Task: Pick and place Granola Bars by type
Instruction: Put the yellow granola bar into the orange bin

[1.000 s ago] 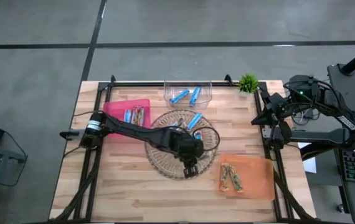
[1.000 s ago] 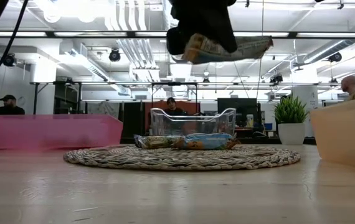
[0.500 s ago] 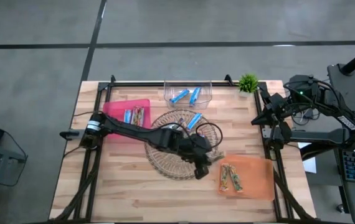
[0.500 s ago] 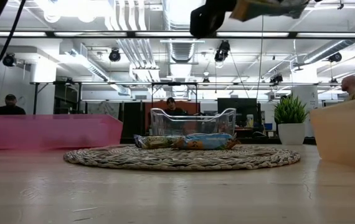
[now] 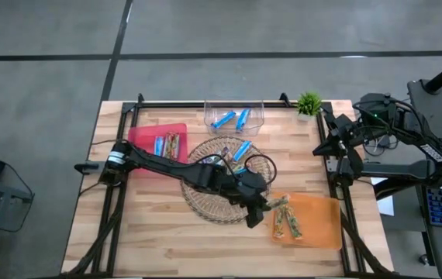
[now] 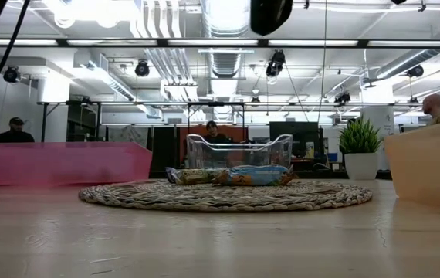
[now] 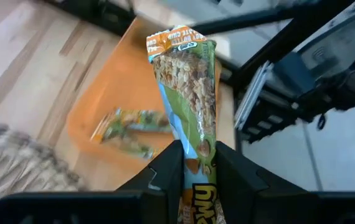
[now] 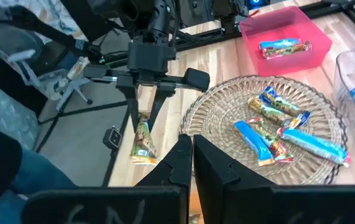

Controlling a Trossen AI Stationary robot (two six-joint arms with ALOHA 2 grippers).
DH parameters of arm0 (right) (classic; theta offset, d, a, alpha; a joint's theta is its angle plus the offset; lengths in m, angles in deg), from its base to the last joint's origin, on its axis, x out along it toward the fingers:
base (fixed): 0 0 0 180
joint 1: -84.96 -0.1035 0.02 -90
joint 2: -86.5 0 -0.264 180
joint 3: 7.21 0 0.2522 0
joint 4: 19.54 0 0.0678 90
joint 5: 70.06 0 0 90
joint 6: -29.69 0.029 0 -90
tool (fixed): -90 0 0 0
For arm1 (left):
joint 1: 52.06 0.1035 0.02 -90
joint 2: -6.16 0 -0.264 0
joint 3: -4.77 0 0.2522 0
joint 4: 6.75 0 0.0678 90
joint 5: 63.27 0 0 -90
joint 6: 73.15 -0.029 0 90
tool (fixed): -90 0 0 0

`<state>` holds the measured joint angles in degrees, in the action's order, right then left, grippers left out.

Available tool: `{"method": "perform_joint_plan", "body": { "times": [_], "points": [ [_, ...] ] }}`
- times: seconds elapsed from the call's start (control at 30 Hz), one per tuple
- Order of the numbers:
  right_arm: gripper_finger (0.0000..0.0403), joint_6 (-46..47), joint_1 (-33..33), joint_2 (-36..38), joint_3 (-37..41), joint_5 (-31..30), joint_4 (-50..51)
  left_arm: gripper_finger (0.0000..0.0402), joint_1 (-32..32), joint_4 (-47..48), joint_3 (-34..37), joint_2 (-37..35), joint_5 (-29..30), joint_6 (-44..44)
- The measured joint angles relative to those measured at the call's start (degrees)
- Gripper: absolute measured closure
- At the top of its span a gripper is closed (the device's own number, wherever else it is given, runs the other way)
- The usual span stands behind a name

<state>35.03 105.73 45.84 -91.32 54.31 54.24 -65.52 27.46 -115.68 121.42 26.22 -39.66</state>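
A: High view. The left pincer (image 5: 261, 212) has moved off the middle of the wicker tray (image 5: 205, 203) over the last second and now sits above the tray's rim, on the side facing the orange bin (image 5: 323, 225). It's clamped on a granola bar (image 5: 277, 204), brownish-green wrapper, whose free end reaches over the near edge of the bin.

B: So transport is nearly done?

A: My read, yes. The bin already holds bars with the same wrapper (image 5: 288, 222), so it's the right destination. Release not done yet.

B: Low view?

A: A second ago the bar and pincer hung in plain sight above the tray; now only a dark piece of the arm (image 6: 271, 14) shows at the top edge. The bar has left that view. Tray bars (image 6: 231, 176) sit untouched.

B: Left wrist?

A: Bar (image 7: 187, 81) pinched at its lower end between the two fingers (image 7: 168, 165), standing straight out from them. Beyond it lies the orange bin (image 7: 96, 106), two matching bars on its floor. The bar's far end overlaps the bin's far corner.

B: Right arm?

A: Parked at the right edge of the counter (image 5: 167, 248), pincer fully closed, empty. Its wrist view shows the left pincer (image 8: 142, 127) with the bar (image 8: 142, 142) dangling from it beside the tray.
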Motion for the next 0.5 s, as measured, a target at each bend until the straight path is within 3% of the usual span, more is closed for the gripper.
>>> {"method": "perform_joint_plan", "body": {
  "times": [0.23, 0.5],
  "points": [
    [0.0394, 3.84, 0.00, 0.02, -0.02, 0.00, -0.59, 0.0330, -0.26, -7.46, 0.14, 0.98, -2.78, -1.64],
    [0.0394, -0.44, 0.00, 0.02, -0.02, 0.00, -0.53, 0.0330, -0.22, -18.01, -0.01, 4.68, -3.51, 5.18]
  ]
}}
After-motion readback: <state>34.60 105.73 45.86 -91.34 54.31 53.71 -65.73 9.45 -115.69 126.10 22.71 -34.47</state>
